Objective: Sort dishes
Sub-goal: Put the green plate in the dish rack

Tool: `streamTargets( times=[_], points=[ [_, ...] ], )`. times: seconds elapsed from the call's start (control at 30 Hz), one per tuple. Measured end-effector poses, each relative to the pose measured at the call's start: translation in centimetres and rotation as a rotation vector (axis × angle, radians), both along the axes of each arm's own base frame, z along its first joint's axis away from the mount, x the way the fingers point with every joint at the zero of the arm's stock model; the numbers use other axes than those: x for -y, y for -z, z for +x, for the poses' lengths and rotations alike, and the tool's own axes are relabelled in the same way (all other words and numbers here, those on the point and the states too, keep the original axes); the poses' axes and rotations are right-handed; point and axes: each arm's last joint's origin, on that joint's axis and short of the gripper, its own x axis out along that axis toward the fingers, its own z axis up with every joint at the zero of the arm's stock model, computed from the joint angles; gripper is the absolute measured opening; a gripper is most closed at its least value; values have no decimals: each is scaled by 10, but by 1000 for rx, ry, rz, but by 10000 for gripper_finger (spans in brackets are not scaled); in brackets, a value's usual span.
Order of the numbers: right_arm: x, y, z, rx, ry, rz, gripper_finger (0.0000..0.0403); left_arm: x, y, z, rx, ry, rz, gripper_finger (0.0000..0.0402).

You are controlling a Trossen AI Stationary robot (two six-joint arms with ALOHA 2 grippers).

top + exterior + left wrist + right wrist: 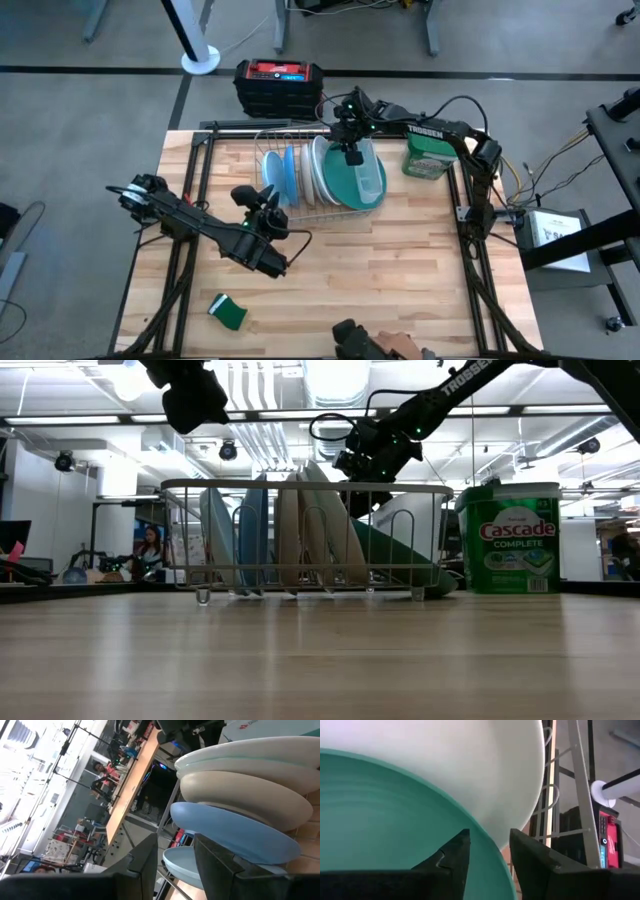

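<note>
While the wire dish rack [300,205] stands at the far middle of the pale wood-plank table [400,260], its thin metal bars hold the dishes on edge, faces turned left and right. Two light blue plates [281,176], smooth and round, fill the rack's left slots. Cream plates [290,530] stand next, matte and slightly domed. Largest plate [358,178], teal, leans at the rack's right end, tilted well off upright, its lower edge low toward the table in the low view.

Right gripper [352,155] sits over the teal plate's upper rim. In its wrist view both dark fingers [451,857] show partly apart, the teal rim passing across the gap; whether they pinch it cannot be told.

Left gripper [268,203] hovers at the front of the rack's left end, near the blue plates. Its fingers [145,862] stand partly apart with nothing between them; blue and cream plate edges lie ahead.

Green-lidded detergent tub [428,158] right of the rack, labelled, boxy. Small green sponge [228,311] near the front left. Black and red case [278,84] on the floor beyond the table.
</note>
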Motion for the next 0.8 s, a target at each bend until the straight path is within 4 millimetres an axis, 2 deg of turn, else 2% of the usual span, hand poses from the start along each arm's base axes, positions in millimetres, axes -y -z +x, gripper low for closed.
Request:
streamTargets(
  times=[0.4,0.57,0.8],
  points=[
    [-6,0,4,-2,-69,-50,6,0,0,0,0,0,0,116],
    [-7,-3,4,9,-81,-69,1,0,0,0,1,1,0,116],
    [-10,-18,0,39,-93,-105,0,1,0,0,1,2,0,116]
  ],
)
